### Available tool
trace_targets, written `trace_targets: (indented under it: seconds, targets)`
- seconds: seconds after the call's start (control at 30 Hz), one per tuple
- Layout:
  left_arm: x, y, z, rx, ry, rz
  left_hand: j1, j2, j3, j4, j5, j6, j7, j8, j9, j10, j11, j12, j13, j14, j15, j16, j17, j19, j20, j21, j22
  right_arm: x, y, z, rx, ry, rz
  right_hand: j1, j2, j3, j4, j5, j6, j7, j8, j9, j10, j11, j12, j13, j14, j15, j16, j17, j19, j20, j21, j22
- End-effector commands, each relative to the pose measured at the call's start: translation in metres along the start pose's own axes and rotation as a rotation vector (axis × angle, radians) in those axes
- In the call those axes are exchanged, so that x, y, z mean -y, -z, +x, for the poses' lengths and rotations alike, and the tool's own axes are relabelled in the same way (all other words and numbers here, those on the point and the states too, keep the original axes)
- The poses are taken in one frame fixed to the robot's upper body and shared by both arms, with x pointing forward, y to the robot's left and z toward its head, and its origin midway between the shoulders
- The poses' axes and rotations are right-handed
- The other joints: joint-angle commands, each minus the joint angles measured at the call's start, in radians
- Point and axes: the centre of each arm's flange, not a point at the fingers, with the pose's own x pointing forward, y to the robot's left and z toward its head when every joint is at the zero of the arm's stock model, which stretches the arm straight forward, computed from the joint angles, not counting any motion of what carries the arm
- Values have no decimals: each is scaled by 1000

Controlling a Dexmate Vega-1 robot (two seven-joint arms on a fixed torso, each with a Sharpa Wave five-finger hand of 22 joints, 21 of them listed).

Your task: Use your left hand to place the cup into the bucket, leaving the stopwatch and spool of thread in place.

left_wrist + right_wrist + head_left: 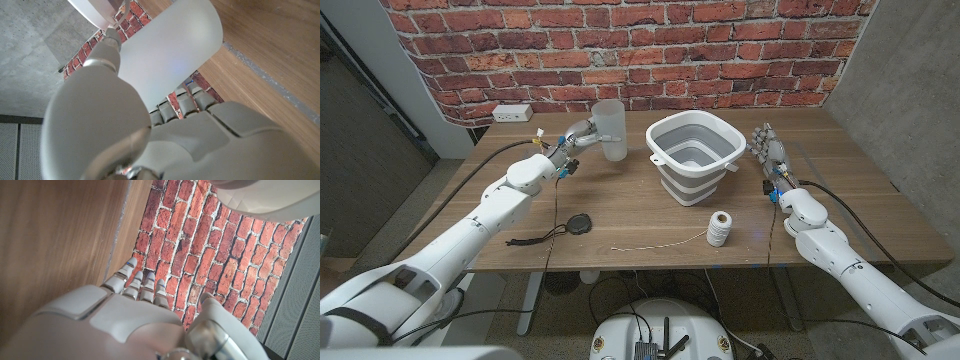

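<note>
Wooden table (620, 205); left hand (578, 137) around cup (609, 129), beside bucket (691, 157).

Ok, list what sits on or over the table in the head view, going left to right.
Stopwatch → left hand holding the cup → bucket → spool of thread → right hand.
</note>
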Motion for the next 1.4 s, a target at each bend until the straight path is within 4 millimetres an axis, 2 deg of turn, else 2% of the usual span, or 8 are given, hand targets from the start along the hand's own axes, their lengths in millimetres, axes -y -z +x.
trace_targets:
  seconds: [0.03, 0.47, 0.6, 0.93, 1.1, 1.4]
  targets:
    - [-9, -38, -5, 14, 38, 24, 76, 101, -9, 3, 8, -4, 10, 9, 4, 7, -3, 7, 6, 0, -185, 4, 7, 8, -127, 1, 6, 0, -1, 3, 1, -3, 6, -8, 44, 4, -1, 1, 5, 9, 2, 5, 8, 3, 7, 2, 2, -9, 8, 0, 2, -9, 7, 4]
    - [-6, -87, 13, 77, 90, 13, 68, 110, -23, 6, 9, 2, 25, 15, 3, 16, -5, 9, 17, -3, -184, 7, 13, 12, -123, 1, 5, -1, -1, 4, -1, 1, 7, -9, 45, 8, 1, 1, 9, 11, 3, 5, 8, 5, 7, 2, 4, -8, 8, -3, 4, -10, 7, 4]
    - [-5, -97, 18, 96, 113, 37, 67, 113, -25, 5, 10, 2, 29, 15, 3, 18, -5, 9, 19, -1, -184, 9, 14, 13, -121, 1, 5, 0, -1, 3, -5, 5, 9, -10, 45, 9, 2, 1, 11, 9, 3, 5, 8, 5, 7, 2, 5, -4, 7, -4, 4, -2, 7, 4]
    - [4, -134, 30, 69, 133, 31, 62, 112, -38, 3, 13, 6, 38, 17, 2, 9, -1, 4, 29, -3, -184, 8, 15, 28, -114, 5, 5, 2, 0, 0, -3, 15, 16, -13, 44, 8, 5, 0, 14, 7, 4, 5, 9, 5, 8, 2, 8, 0, 9, -5, 5, 4, 7, 4]
    - [6, -153, 36, 60, 148, 21, 73, 118, -36, -3, 19, 19, 42, 23, 1, 29, -2, 10, 35, 14, -185, 13, 14, 40, -110, 8, 5, 3, 0, 0, -1, 18, 18, -15, 42, 8, 6, 0, 16, 6, 4, 5, 10, 4, 8, 2, 8, -2, 9, -5, 6, 5, 8, 4]
    - [16, -173, 48, 87, 203, -3, 78, 118, -38, -6, 25, 21, 45, 23, 0, 32, 1, 10, 41, 20, -184, 12, 11, 47, -106, 8, 5, 3, 3, 1, -4, 21, 25, -16, 42, 9, 6, 0, 18, 1, 4, 5, 11, 3, 8, 2, 10, -1, 10, -6, 7, 7, 8, 4]
